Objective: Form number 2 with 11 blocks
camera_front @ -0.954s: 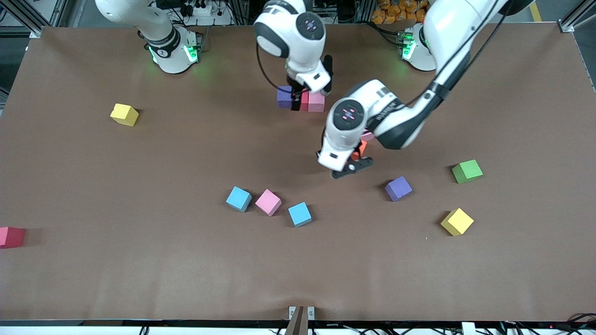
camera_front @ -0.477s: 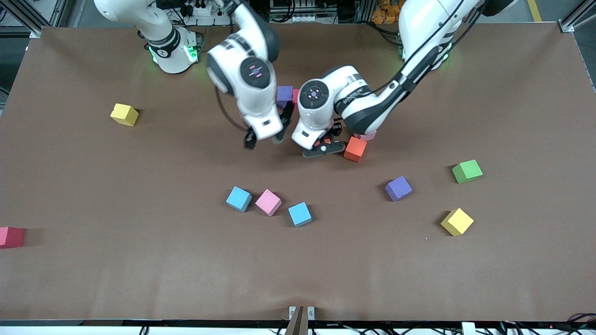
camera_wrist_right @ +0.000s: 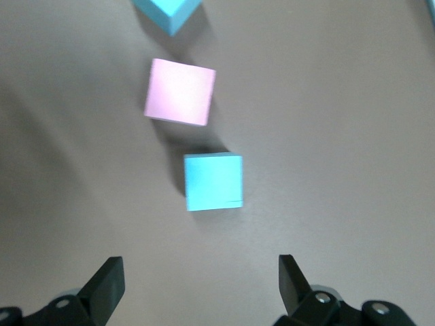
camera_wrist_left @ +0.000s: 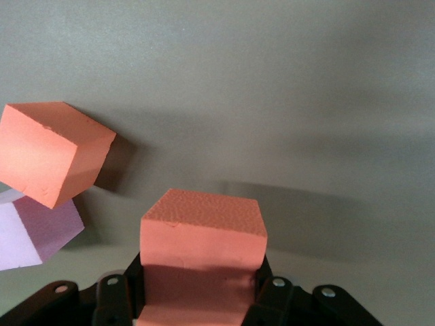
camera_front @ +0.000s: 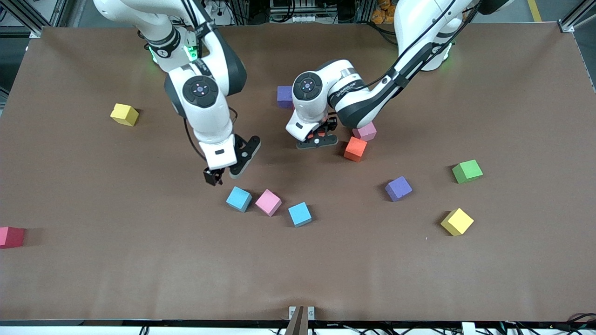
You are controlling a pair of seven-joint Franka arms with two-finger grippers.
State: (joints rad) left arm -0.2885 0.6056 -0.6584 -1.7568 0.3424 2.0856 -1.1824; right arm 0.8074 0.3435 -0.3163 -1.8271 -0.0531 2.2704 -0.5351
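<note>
My left gripper is shut on an orange block and holds it low over the table, beside a second orange block and a pink block; both also show in the left wrist view, orange and pink. A purple block shows by the left arm, which hides whatever lies next to it. My right gripper is open and empty, over the table by a light blue block. The right wrist view shows that block, a pink block and another light blue one.
The pink block and second light blue block lie in a row with the first. A purple, a green and a yellow block lie toward the left arm's end. Another yellow and a red block lie toward the right arm's end.
My right gripper left the purple block's row and swung across to the light blue block, open. My left gripper moved with the orange block from beside the loose orange block toward the purple block.
</note>
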